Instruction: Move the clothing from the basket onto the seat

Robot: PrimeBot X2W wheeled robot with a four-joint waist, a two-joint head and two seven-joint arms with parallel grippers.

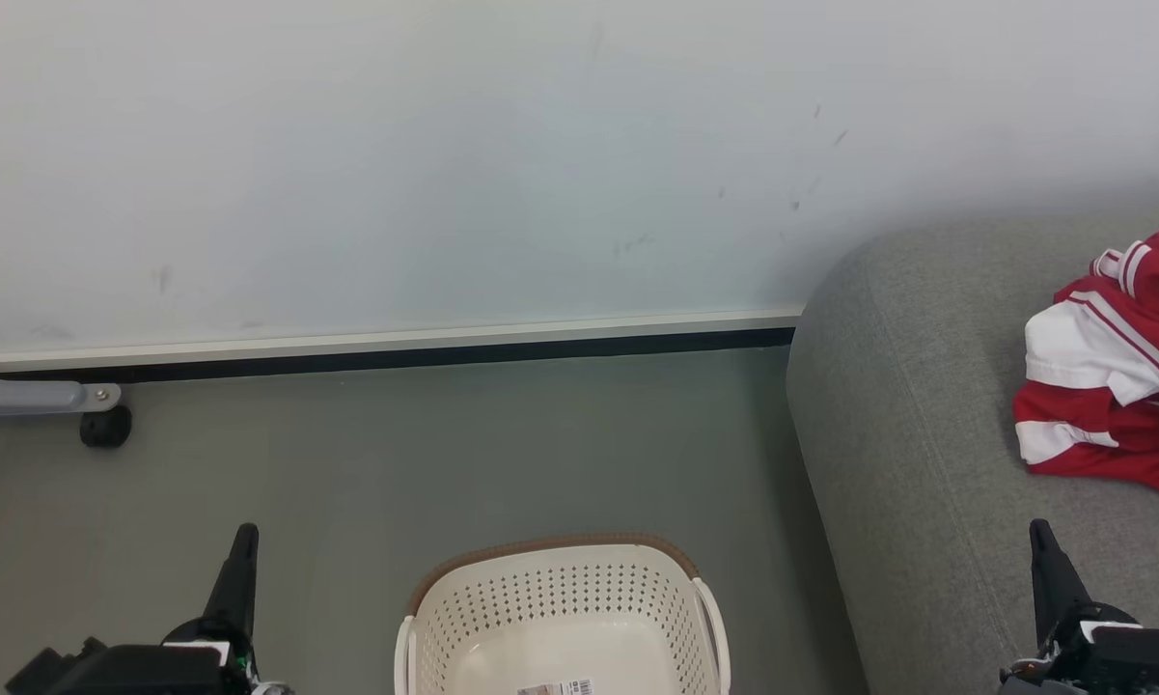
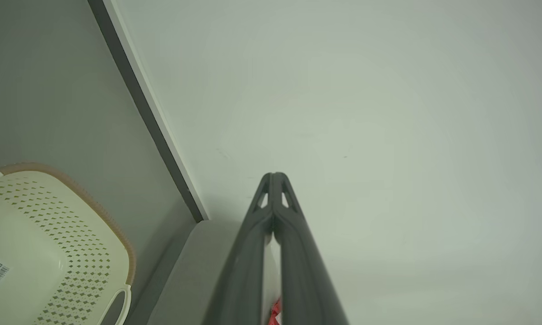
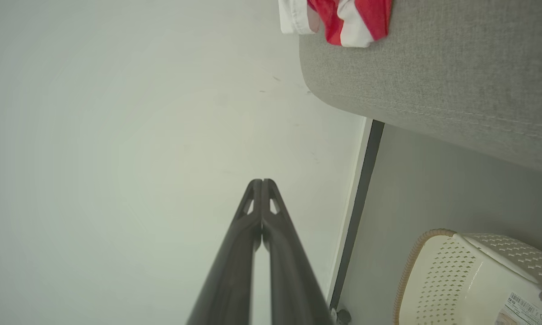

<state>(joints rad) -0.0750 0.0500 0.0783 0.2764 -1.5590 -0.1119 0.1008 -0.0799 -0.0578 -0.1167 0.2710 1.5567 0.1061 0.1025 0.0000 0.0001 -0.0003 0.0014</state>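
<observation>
Clothing [image 1: 1115, 372]: red-and-white heap lying on seat [image 1: 907, 434], toward its right side, well apart from basket [image 1: 560, 589]. White panels and striped trim showing; lettering on the fabric not readable in these folds.

Basket: upright on grey floor [image 1: 347, 463], just left of seat's rounded end, between the two grippers in head view. Barcode sticker [image 3: 521, 309] on inner bottom; print too small to read.

Left gripper [image 2: 274, 177]: fingers pressed together at the tips, nothing held, pointing toward pale wall [image 1: 444, 145].

Right gripper [image 3: 261, 183]: likewise tip to tip, nothing held; seen against seat's near part in head view.
</observation>
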